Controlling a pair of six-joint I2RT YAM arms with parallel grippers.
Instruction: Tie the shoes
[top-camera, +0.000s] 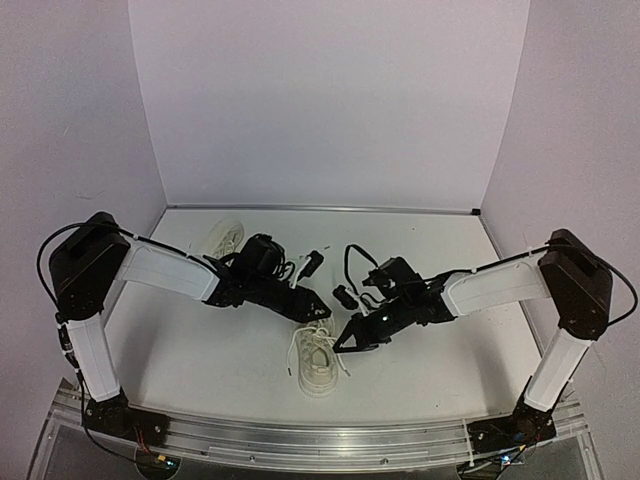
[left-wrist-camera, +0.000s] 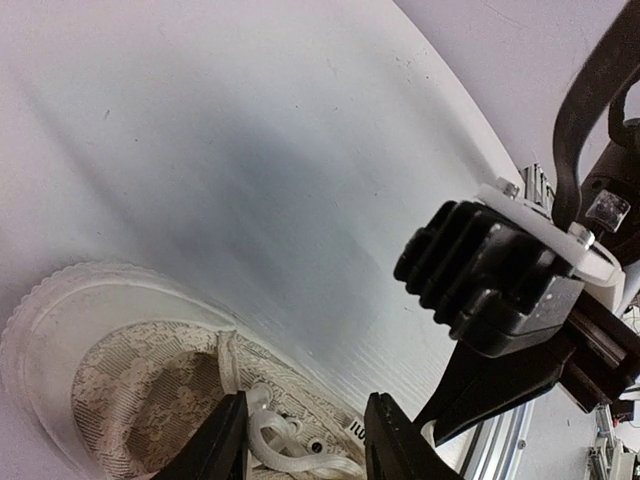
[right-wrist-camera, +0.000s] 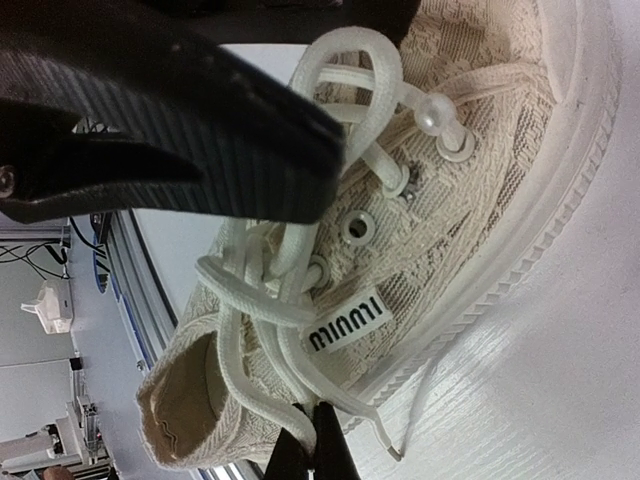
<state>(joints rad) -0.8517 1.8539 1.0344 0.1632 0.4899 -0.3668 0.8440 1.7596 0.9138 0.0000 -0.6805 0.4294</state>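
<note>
One cream-white shoe (top-camera: 318, 362) lies at the table's middle front, laces loose. A second shoe (top-camera: 224, 238) lies at the back left, partly behind the left arm. My left gripper (top-camera: 318, 306) hovers over the near shoe (left-wrist-camera: 120, 380); in the left wrist view the gripper (left-wrist-camera: 305, 418) is open, with a white lace loop (left-wrist-camera: 272, 436) between its jaws, against the left one. My right gripper (top-camera: 346, 344) is at the shoe's right side. In the right wrist view the gripper (right-wrist-camera: 312, 445) is shut on a lace strand (right-wrist-camera: 250, 370) near the shoe's (right-wrist-camera: 470, 200) heel opening.
The right arm's black gripper body (left-wrist-camera: 490, 270) is close beside the left gripper's jaws. A loose lace end (right-wrist-camera: 390, 440) lies on the white table (top-camera: 200, 360). An aluminium rail (top-camera: 320, 435) runs along the near edge. White walls close the back and sides.
</note>
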